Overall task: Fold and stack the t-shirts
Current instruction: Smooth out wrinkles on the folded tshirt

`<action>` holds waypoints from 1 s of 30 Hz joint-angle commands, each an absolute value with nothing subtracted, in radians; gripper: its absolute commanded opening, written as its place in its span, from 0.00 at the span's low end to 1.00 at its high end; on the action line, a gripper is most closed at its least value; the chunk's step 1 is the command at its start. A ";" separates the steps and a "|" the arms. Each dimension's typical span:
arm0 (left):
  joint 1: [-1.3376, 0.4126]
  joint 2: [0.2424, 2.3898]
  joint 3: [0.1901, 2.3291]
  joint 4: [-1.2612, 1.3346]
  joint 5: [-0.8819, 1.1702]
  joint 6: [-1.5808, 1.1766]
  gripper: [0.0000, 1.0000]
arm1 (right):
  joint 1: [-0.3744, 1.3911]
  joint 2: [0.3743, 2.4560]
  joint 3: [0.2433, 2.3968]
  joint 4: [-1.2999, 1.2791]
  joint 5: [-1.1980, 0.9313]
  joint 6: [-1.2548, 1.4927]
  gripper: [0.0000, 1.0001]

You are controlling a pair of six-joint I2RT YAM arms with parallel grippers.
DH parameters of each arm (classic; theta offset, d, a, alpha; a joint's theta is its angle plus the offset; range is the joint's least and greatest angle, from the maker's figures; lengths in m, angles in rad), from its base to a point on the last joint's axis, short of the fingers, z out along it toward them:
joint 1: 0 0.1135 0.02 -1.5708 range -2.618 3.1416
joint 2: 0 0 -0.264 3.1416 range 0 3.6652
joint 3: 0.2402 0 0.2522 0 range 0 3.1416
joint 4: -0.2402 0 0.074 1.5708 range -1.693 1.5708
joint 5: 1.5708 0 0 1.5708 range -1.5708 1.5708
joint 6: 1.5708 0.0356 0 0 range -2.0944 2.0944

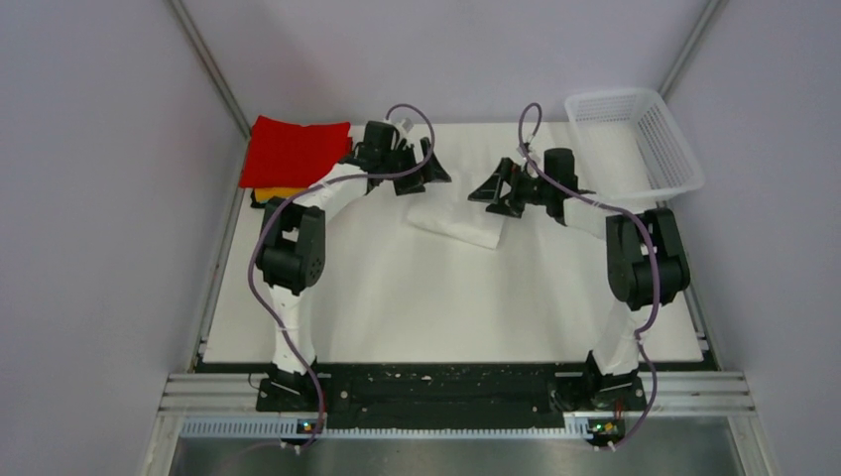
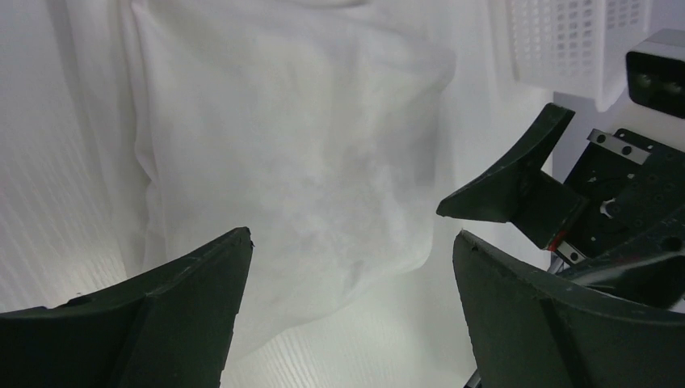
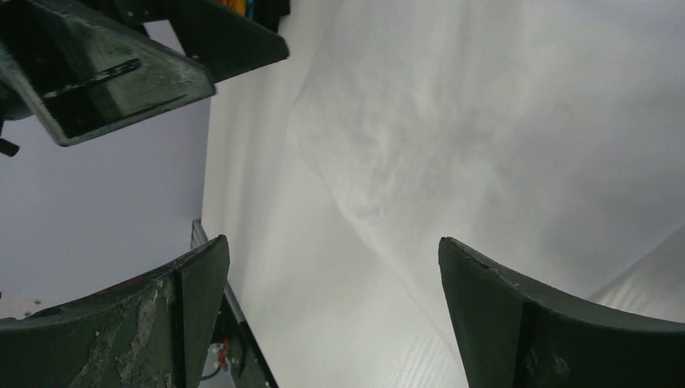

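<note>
A folded white t-shirt [image 1: 458, 223] lies flat on the table at centre back. It fills the left wrist view [image 2: 299, 145] and the right wrist view [image 3: 501, 137]. My left gripper [image 1: 424, 184] hovers at its left end, open, with nothing between the jaws [image 2: 351, 242]. My right gripper [image 1: 493, 201] hovers at the shirt's right end, also open and empty [image 3: 333, 246]. A folded red t-shirt [image 1: 295, 151] lies at the back left on top of an orange-yellow t-shirt [image 1: 281, 192].
A white plastic mesh basket [image 1: 640, 139] stands at the back right corner, and its wall shows in the left wrist view [image 2: 565, 40]. The two grippers face each other closely over the white shirt. Grey walls enclose the table on both sides.
</note>
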State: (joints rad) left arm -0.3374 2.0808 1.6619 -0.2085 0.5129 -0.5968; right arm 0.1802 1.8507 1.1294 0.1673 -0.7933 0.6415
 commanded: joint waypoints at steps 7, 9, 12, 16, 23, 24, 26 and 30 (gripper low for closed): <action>-0.334 2.132 1.479 -0.289 0.450 -0.578 0.98 | 0.224 1.888 0.987 0.285 -0.818 0.692 0.99; -0.334 2.121 1.414 -0.256 0.455 -0.593 0.98 | 0.223 1.925 0.961 0.268 -0.785 0.670 0.99; -0.334 2.092 1.332 -0.241 0.436 -0.597 0.98 | 0.224 1.954 0.930 0.232 -0.743 0.653 0.99; -0.334 2.032 1.231 -0.235 0.414 -0.603 0.97 | 0.224 1.920 0.869 0.203 -0.712 0.638 0.99; -0.352 1.767 0.986 -0.245 0.390 -0.625 0.98 | 0.238 1.698 0.781 0.039 -0.678 0.544 0.99; -0.360 1.720 0.976 -0.261 0.377 -0.625 0.98 | 0.242 1.654 0.785 0.015 -0.669 0.530 0.99; -0.368 1.643 0.980 -0.294 0.337 -0.623 0.99 | 0.243 1.562 0.801 -0.012 -0.652 0.518 0.99; -0.368 1.564 1.010 -0.325 0.246 -0.631 0.99 | 0.242 1.400 0.827 0.007 -0.609 0.536 0.99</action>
State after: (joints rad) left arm -0.3695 1.6573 0.9886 -0.2600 0.3786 -0.6338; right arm 0.2359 1.5635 0.7918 0.0162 -0.6746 0.5694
